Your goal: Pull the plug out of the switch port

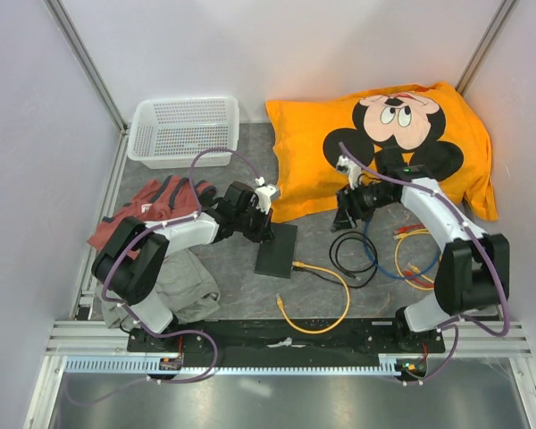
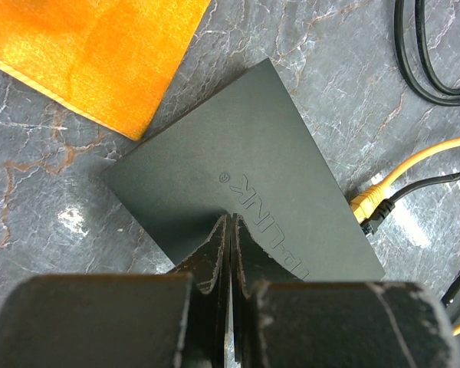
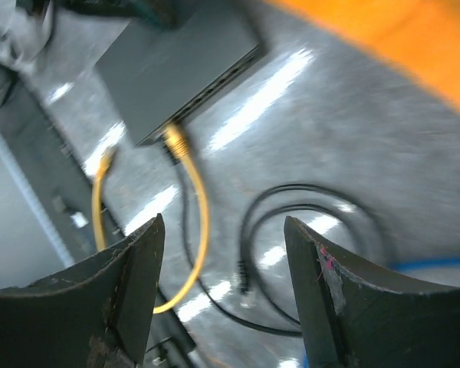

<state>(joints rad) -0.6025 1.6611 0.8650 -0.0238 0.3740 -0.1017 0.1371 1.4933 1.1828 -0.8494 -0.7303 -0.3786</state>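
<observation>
Between the two arms on the grey table [image 1: 320, 239], the switch [image 1: 276, 249] lies flat, long axis running near to far, port edge facing right with the yellow plug [image 2: 366, 205] seated, while the left gripper [image 2: 228, 222] presses shut on its top and the right gripper [image 3: 224, 230] hangs open, empty.

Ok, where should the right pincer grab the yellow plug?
Probably the yellow plug by its stiff body, right at the switch, not the limp yellow cable. Come from above: it lies flat, sticking straight out of the side.
</observation>
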